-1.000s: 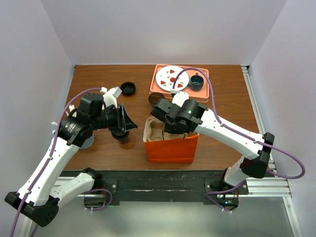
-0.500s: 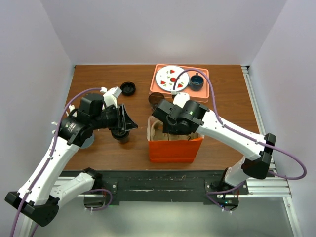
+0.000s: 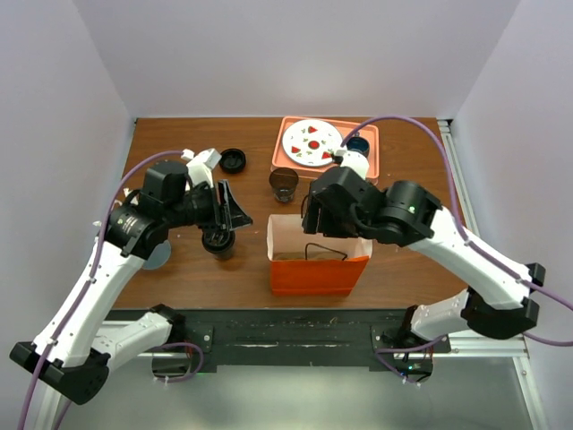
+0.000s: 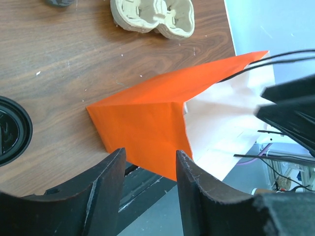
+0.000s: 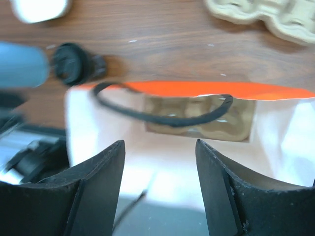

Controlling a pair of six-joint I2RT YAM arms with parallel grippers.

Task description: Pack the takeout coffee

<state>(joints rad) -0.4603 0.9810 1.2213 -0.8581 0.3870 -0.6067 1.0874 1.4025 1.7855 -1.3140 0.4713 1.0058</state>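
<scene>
The takeout coffee point(image 3: 218, 242), a dark cup with a round black lid, stands on the table left of the orange paper bag point(image 3: 313, 273); its lid shows at the left edge of the left wrist view point(image 4: 9, 130). My left gripper point(image 3: 237, 219) is open and empty just above and right of the cup, its fingers facing the bag's side point(image 4: 142, 118). My right gripper point(image 3: 313, 224) is open and empty over the bag's mouth point(image 5: 197, 89). A cardboard cup carrier point(image 5: 197, 118) lies at the bottom of the bag.
A brown cup point(image 3: 284, 184) stands behind the bag. A second cardboard carrier point(image 4: 152, 17) lies near it. A flat black disc point(image 3: 233, 159) lies at the back left. A salmon tray point(image 3: 372, 166) holds a white plate point(image 3: 312, 143) and a blue mug point(image 3: 358, 143).
My right gripper has lifted out of the bag, leaving the carrier inside. The bag now stands open. My left gripper has shifted slightly towards the back.
</scene>
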